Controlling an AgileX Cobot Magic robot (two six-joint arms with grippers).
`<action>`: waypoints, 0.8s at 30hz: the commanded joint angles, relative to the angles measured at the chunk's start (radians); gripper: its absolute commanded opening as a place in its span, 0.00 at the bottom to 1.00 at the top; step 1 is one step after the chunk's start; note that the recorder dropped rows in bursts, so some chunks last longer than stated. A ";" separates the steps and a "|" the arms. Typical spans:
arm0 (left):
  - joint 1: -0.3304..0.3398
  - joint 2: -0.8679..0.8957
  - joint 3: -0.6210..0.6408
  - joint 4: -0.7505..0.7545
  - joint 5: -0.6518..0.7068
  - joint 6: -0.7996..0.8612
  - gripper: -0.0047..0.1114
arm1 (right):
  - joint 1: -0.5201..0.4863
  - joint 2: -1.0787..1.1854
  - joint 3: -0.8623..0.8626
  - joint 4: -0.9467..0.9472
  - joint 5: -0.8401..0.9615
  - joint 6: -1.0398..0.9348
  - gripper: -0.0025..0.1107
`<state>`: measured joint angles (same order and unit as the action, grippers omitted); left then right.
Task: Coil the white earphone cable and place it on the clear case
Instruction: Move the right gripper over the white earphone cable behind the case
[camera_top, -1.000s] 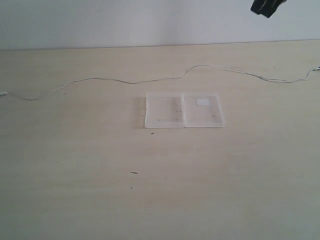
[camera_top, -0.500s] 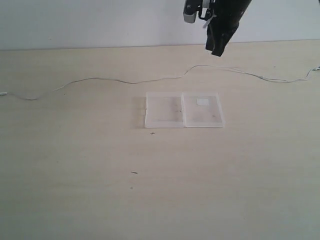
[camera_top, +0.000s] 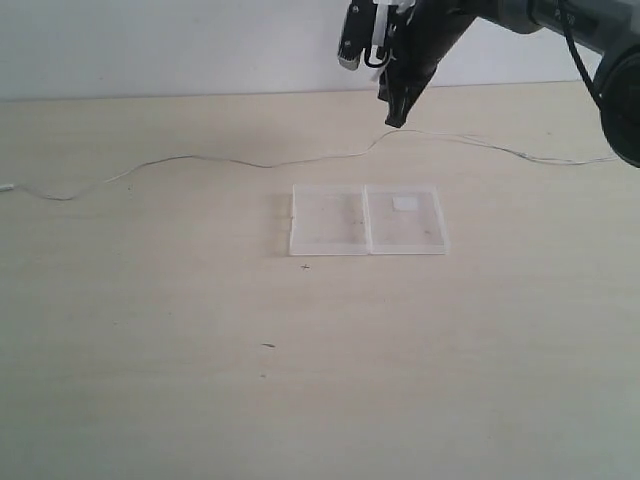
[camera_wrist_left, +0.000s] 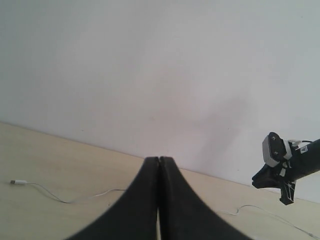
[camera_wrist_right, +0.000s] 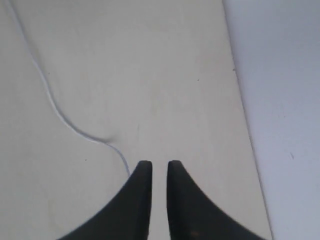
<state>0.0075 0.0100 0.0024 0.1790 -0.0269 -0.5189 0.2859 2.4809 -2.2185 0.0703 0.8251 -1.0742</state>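
The white earphone cable (camera_top: 262, 166) lies stretched out in a long, wavy line across the table (camera_top: 150, 350) — very thin, not coiled. The clear case (camera_top: 367, 220) lies open and flat near its middle, not touching it — two see-through squares side by side, with a small white label (camera_top: 405, 204) on the right one.

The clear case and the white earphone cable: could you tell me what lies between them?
Only bare table separates the clear case from the cable, as the exterior view shows.

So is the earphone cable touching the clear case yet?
Apart. The exterior view shows a strip of table between the white earphone cable and the clear case.
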 joint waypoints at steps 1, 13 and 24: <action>0.002 -0.004 -0.002 0.000 -0.006 -0.006 0.04 | 0.005 -0.003 -0.010 -0.035 -0.007 0.023 0.25; 0.002 -0.004 -0.002 0.000 -0.006 -0.006 0.04 | -0.115 -0.048 -0.010 -0.394 0.209 0.358 0.37; 0.002 -0.004 -0.002 0.000 -0.006 -0.006 0.04 | -0.234 -0.093 -0.010 -0.217 0.302 0.334 0.48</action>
<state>0.0075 0.0100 0.0024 0.1790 -0.0269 -0.5189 0.0657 2.3964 -2.2213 -0.1937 1.1103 -0.7262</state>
